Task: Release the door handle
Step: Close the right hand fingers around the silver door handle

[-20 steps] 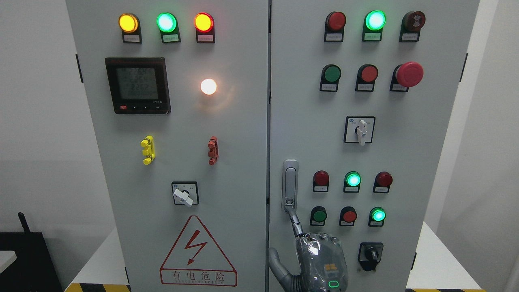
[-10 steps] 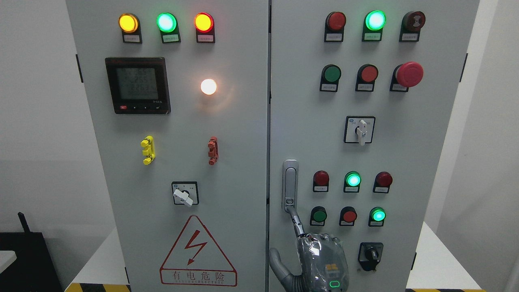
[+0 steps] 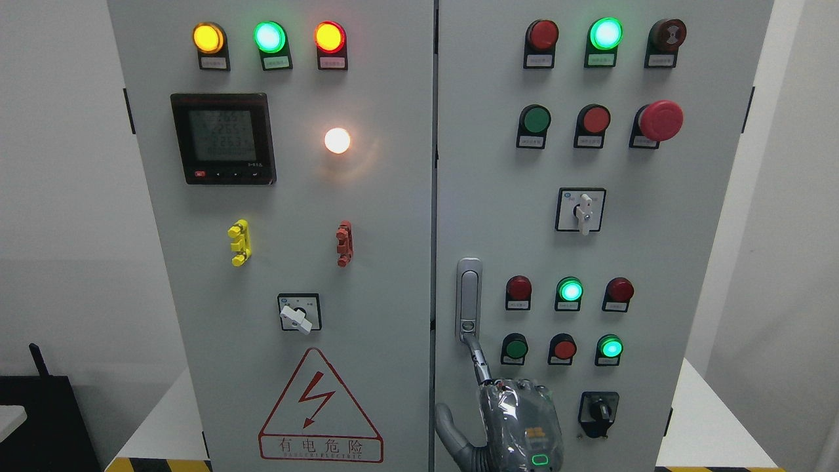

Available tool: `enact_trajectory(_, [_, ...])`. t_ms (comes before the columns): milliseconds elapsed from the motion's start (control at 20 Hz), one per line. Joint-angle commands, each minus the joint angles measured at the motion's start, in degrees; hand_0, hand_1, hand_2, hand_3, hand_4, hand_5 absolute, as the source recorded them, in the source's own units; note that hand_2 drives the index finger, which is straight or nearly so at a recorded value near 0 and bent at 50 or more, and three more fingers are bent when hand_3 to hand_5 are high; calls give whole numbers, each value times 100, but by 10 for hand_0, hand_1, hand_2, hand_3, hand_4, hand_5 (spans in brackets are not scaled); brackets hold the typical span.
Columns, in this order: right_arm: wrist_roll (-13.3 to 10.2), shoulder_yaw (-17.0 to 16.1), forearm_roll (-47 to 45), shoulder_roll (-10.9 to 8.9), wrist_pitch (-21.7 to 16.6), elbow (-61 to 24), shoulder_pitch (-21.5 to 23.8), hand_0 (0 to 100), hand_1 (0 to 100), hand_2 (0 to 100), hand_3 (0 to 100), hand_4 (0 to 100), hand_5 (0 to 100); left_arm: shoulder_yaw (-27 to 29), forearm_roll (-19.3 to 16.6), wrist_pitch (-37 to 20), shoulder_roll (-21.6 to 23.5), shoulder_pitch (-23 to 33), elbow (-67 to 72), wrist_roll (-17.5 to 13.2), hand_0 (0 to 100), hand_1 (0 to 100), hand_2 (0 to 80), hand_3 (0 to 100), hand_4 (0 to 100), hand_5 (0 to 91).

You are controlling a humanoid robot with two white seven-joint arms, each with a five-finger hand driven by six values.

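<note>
Nothing has moved: right hand (image 3: 518, 419) at bottom centre keeps one extended finger (image 3: 478, 360) touching the lower tip of the door handle (image 3: 468, 298); remaining fingers are curled, gripping nothing. Warning sign (image 3: 320, 410) reads 有电危险.

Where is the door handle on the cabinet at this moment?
In the head view, the door handle sits upright at the left edge of the right-hand door, left of the small red lamp, with a finger of a hand reaching its lower end.

cabinet door (image 3: 655, 262): looking matt painted metal | door handle (image 3: 469, 295): gleaming brushed metal | my hand (image 3: 518, 423): wearing glossy plastic film
</note>
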Motion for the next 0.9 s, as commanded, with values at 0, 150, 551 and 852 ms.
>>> enact_trajectory(0, [27, -5, 3, 0, 3, 9, 7, 438, 289, 0, 1000, 1000, 994, 0, -158, -5, 0, 0, -53, 4, 120, 389, 0, 0, 0, 0])
enact_trajectory(150, [19, -5, 3, 0, 3, 9, 7, 437, 289, 0, 1000, 1000, 994, 0, -158, -5, 0, 0, -53, 4, 120, 389, 0, 0, 0, 0])
enact_trajectory(551, [-52, -5, -15, 8, -23, -9, -2, 437, 290, 0, 1000, 1000, 992, 0, -158, -5, 0, 0, -53, 4, 120, 389, 0, 0, 0, 0])
enact_trajectory(852, [-192, 4, -15, 8, -41, -17, -2, 437, 289, 0, 1000, 1000, 992, 0, -158, -5, 0, 0, -53, 4, 120, 389, 0, 0, 0, 0])
